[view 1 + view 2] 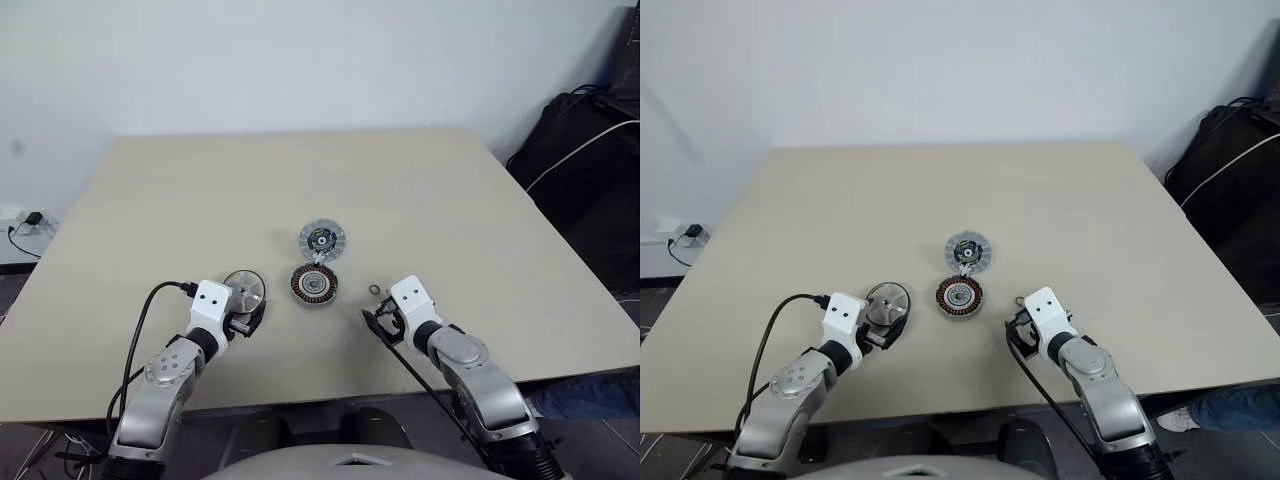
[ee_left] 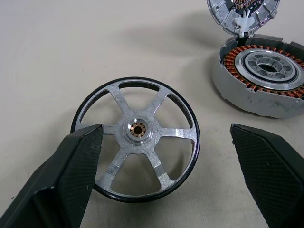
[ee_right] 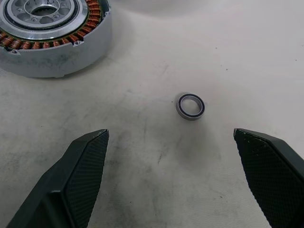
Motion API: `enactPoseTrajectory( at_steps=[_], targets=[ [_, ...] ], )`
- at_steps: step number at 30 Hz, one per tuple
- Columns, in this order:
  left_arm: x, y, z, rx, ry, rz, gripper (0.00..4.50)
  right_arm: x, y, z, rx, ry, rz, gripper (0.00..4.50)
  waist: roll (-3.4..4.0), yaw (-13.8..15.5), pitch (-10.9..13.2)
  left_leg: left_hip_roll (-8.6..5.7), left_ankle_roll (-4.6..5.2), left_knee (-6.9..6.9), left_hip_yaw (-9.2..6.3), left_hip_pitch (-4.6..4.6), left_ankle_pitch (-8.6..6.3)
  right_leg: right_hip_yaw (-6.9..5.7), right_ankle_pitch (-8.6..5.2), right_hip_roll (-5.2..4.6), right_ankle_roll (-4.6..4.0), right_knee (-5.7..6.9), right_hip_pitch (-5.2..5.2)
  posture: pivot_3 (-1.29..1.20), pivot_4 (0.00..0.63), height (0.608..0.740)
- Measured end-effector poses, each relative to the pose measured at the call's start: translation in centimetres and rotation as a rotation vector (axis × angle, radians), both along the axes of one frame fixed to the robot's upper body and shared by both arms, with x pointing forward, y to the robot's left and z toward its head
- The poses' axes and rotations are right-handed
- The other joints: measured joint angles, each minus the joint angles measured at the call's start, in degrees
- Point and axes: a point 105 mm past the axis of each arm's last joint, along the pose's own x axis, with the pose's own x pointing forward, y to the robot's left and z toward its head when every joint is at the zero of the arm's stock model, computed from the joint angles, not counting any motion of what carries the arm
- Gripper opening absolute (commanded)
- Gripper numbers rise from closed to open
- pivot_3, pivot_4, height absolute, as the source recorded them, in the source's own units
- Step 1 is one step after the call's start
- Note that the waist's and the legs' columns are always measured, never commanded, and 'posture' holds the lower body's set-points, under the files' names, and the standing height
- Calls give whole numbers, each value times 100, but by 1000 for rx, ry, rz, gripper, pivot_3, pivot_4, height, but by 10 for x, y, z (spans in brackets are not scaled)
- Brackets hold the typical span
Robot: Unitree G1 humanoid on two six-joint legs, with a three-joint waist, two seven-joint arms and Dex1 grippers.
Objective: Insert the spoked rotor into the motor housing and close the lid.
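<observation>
Rotor (image 2: 137, 160), a thin silver spoked wheel with a small brass-coloured hub, rests tilted on the pale counter (image 1: 300, 180), lower left of centre in the head views. It sits directly ahead of the left hand (image 2: 166, 173), whose two black fingers (image 2: 71, 171) stand wide apart and hold nothing. In the left wrist picture one finger overlaps the wheel's rim, while the other stands well clear on the far side; whether the near finger actually touches the rim cannot be told.

Being round and flat, the wheel has no long axis; its hub points up at a slant from the counter. The left hand is plainly the nearer one.

Just to the right of the wheel, near the middle of the head view, sits the housing (image 1: 317, 285), a dark round puck with copper windings ringing a pale centre, open side up. The lid (image 1: 322, 240) rests right behind it, higher in the frame, showing a ribbed silver face with a dark centre, and appears to meet the housing's back edge.

The right hand (image 3: 175, 175) hovers at lower right of centre, also spread wide and empty. A small dark ring (image 3: 190, 106) lies on the counter just ahead of it, between its fingers' line and the housing.

The coming move likely belongs to the left hand: closing across the wheel, then carrying it rightward to the housing.
</observation>
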Motion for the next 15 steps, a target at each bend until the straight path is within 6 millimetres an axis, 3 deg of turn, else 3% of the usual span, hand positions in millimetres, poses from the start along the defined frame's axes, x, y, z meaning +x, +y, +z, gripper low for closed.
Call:
enactPoseTrajectory(
  at_steps=[15],
  targets=[
    [0, 0, 0, 0, 0, 0, 4500, 2, 2, 1, 12, -14, -27, 4477, 0, -1, 0, 0, -1, -1, 0, 0, 1, 0, 0, 0, 0, 0, 0, 0, 0, 740]
  ],
)
